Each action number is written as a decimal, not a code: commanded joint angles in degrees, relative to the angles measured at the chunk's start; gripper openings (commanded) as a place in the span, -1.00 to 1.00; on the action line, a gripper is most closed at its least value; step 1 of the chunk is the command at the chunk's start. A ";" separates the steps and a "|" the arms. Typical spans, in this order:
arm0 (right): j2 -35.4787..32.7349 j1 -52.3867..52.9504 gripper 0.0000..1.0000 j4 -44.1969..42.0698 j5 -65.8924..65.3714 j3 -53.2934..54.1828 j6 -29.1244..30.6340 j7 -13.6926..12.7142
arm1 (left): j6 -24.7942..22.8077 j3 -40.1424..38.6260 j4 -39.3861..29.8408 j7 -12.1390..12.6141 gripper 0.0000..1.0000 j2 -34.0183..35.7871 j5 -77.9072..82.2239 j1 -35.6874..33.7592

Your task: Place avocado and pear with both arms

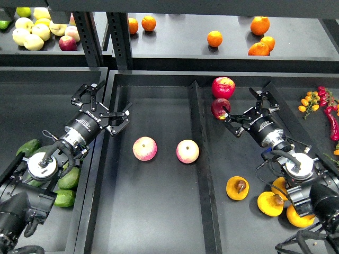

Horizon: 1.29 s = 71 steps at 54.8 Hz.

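In the head view, the left gripper (pixel 104 103) is seen held above the wall between the left bin and the middle tray (pixel 159 211), its fingers spread wide apart with nothing between them. Two pink-and-yellow apples (pixel 144 148) lie on the tray floor below and to the right of this gripper, near each other but apart. Beside the left arm's wrist, in the left bin, dull dark green avocados (pixel 69 178) are partly hidden by the arm. The bright green avocado (pixel 23 11) is probably the green fruit seen at the far upper left shelf, well apart from the left gripper, next to a heap of pale yellow apples (pixel 33 33); this cannot be told for sure.

The right gripper (pixel 249 108) is seen over the right tray (pixel 233 159), its fingers apart and empty. A dark red apple (pixel 220 108) lies just beside its left fingertip; whether they touch cannot be told. A brighter red apple (pixel 223 87) sits just beyond that. The pear rests on the tray floor below the gripper, close to the right arm's wrist, its brown stem end turned upward. Three similar orange-yellow fruits (pixel 270 203) lie next to it, partly covered by the arm. Oranges (pixel 214 38) are scattered on the far shelf, and red chillies (pixel 332 119) are seen to the gripper's right.
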 commanded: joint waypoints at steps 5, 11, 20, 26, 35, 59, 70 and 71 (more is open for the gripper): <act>0.00 -0.12 1.00 0.06 0.00 0.13 0.00 0.04 | 0.00 -0.09 -0.13 -0.68 0.99 0.00 -0.02 0.00; 0.00 -0.03 1.00 -0.03 0.00 0.13 0.00 0.04 | 0.00 -0.09 -0.22 -0.68 0.99 0.00 -0.11 0.00; 0.00 -0.03 1.00 -0.03 0.00 0.13 0.00 0.04 | 0.00 -0.09 -0.31 -0.76 0.99 0.00 -1.77 0.00; 0.00 -0.03 1.00 -0.03 0.00 0.21 0.00 0.04 | 0.00 -0.09 -0.40 -0.85 0.99 0.00 -1.77 0.09; 0.00 -0.03 1.00 0.06 0.00 0.21 0.00 0.04 | 0.00 -0.09 -0.48 -0.85 0.99 0.00 -1.77 0.09; 0.00 -0.03 1.00 0.06 0.09 0.13 0.00 -0.05 | 0.00 -0.18 -0.66 -0.85 0.99 0.00 -1.77 0.09; 0.00 -0.03 1.00 0.06 0.00 0.13 0.00 -0.05 | 0.00 -0.09 -0.66 -0.85 0.99 0.00 -1.77 0.09; 0.00 -0.03 1.00 0.06 0.00 0.13 0.00 -0.05 | 0.00 -0.18 -0.66 -0.85 0.99 0.00 -1.77 0.09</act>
